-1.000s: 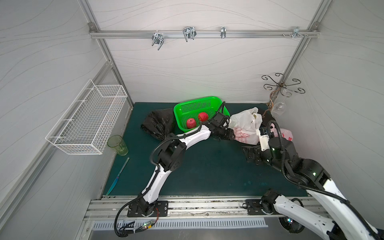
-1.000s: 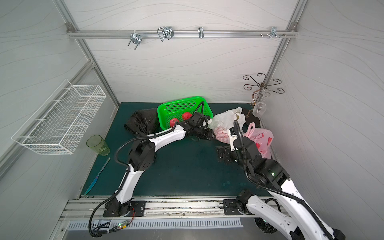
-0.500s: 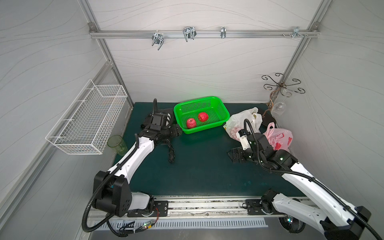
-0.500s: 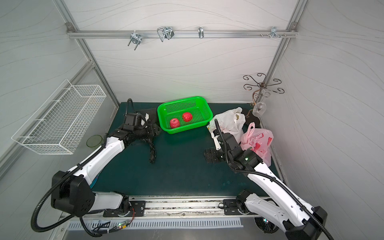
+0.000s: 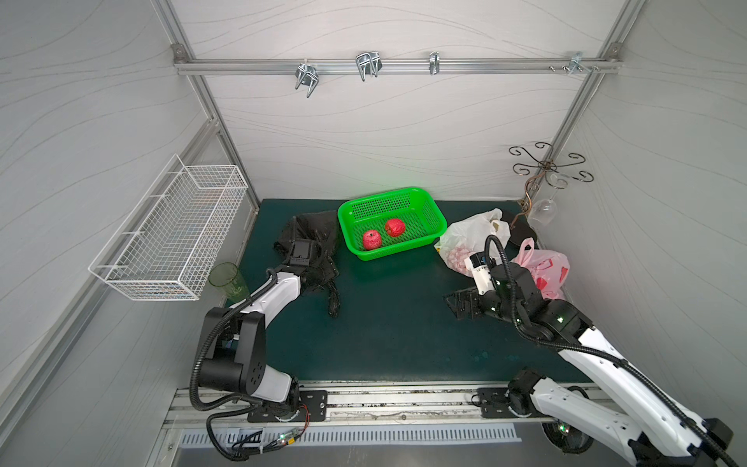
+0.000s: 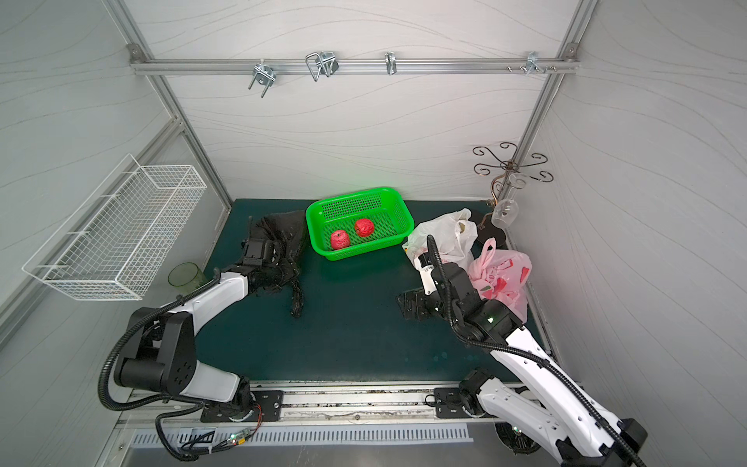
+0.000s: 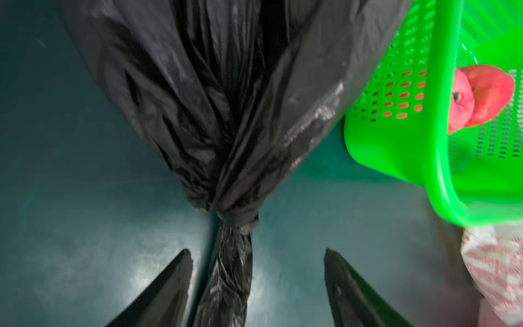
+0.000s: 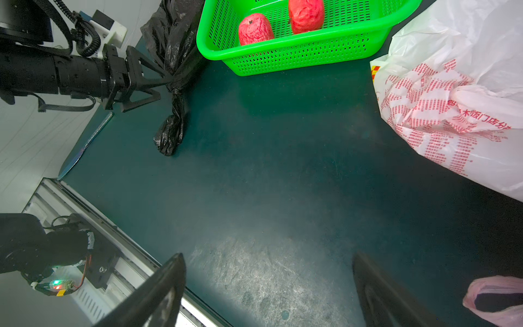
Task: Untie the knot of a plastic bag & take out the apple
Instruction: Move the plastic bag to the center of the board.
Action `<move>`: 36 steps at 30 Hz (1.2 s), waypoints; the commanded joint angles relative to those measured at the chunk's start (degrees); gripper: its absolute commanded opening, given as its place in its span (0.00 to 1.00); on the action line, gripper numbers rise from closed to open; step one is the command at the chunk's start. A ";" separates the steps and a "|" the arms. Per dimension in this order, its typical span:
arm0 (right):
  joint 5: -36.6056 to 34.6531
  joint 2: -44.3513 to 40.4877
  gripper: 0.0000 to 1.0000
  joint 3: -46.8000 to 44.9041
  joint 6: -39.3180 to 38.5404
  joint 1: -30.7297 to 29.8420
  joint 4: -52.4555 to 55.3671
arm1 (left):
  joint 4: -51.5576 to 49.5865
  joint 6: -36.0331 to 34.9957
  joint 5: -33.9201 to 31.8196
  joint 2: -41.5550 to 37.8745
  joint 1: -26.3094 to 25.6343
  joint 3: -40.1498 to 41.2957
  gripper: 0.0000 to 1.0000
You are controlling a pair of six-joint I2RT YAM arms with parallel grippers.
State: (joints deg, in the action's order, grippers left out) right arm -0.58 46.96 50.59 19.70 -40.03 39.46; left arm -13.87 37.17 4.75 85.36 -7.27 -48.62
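A crumpled black plastic bag lies at the back left of the green mat. Its knot pinches the neck, and a twisted tail trails from it toward the front. My left gripper is open, with the tail running between its fingers just short of the knot. My right gripper hangs open over bare mat, holding nothing. Two red apples rest in the green basket. Whatever is inside the black bag is hidden.
A white bag with red print and a pink bag sit at the back right, beside my right arm. A green cup stands at the left edge under a wire wall basket. A glass hangs on a stand.
My left arm has swung from the white bag by the basket over to the black bag, and its fingers now straddle the tail. The right gripper has shifted slightly left, still open.
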 commanded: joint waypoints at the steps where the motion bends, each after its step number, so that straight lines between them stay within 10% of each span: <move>1: -0.28 -0.07 0.93 -0.66 0.31 0.02 0.64 | 4.30 0.25 -5.74 3.27 0.41 -2.59 0.76; 8: -0.72 1.14 0.93 0.37 -0.55 0.13 0.61 | 5.54 -0.86 -4.49 9.23 0.78 -6.56 0.70; 18: -0.66 0.70 0.93 -0.84 -0.51 0.40 0.43 | 6.48 -3.30 -2.56 5.94 0.79 -4.10 0.00; 26: -0.74 1.16 0.93 -0.77 -1.31 0.72 -0.42 | 1.12 -3.24 -0.23 -5.82 -1.78 2.90 0.00; 36: -2.24 0.37 0.93 1.84 -3.42 1.34 0.95 | -14.85 -5.27 1.30 -25.04 -19.23 2.09 0.00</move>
State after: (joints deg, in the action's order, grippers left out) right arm -1.58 48.25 50.26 17.87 -39.13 39.48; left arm -23.46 33.36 4.60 62.33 -23.81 -43.24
